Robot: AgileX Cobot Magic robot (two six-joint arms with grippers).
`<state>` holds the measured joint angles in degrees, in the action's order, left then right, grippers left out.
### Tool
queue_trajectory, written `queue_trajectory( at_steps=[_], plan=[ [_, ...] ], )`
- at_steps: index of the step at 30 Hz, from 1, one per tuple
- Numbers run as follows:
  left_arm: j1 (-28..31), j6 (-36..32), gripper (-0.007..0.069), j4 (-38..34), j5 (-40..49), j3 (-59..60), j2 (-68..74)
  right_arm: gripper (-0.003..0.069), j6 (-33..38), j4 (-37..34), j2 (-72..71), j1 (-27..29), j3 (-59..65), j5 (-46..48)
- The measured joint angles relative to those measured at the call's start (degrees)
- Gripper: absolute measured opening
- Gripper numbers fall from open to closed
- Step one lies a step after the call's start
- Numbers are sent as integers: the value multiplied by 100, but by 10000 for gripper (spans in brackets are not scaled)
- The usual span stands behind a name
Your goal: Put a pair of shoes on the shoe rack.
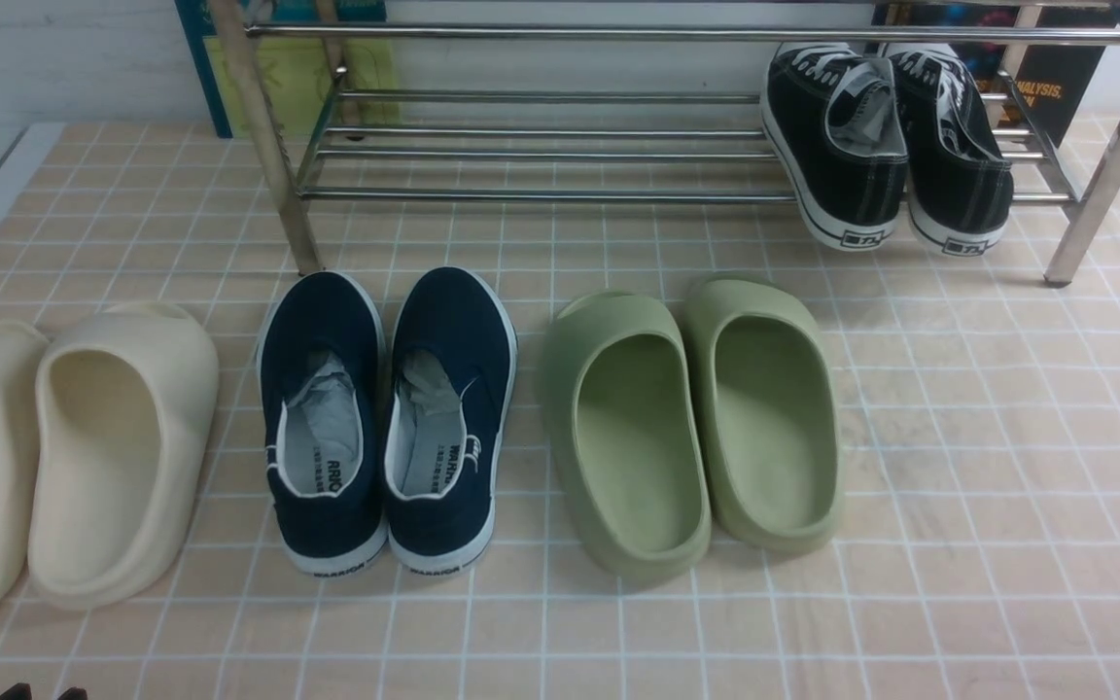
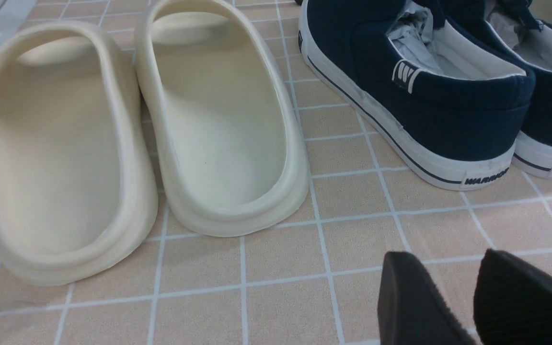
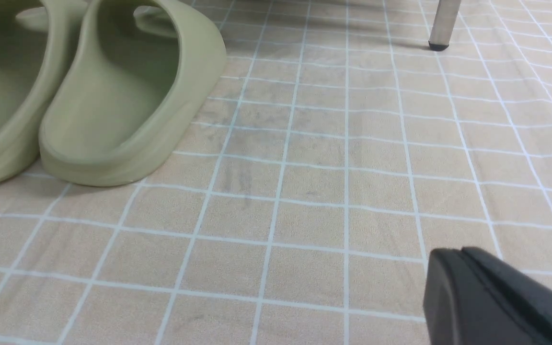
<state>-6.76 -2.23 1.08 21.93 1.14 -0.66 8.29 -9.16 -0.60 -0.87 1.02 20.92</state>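
On the right end of the shiny silver metal-tube shoe rack (image 1: 541,146) I see both black canvas lace-up sneakers (image 1: 886,146), heels toward me; my right claw (image 3: 496,297) nearer, closed and empty; left claw (image 2: 477,302) slightly parted.

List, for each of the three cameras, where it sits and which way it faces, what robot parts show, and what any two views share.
Front: between the arms, looking forward and down at the shoe rack, black sneakers on it; left claw tips just showing at the bottom left edge.
Left wrist: low, facing cream slides and navy slip-ons; left claw tips apart.
Right wrist: low, facing green slides and a rack leg; right claw shut.
Shared: each wrist's shoes also show in front.
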Motion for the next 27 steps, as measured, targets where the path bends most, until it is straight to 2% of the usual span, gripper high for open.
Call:
queue_trajectory(
  at_steps=[27],
  plan=[
    [0,0,239,0,0,0,0,7,-5,0,0,0,0,0]
  ],
)
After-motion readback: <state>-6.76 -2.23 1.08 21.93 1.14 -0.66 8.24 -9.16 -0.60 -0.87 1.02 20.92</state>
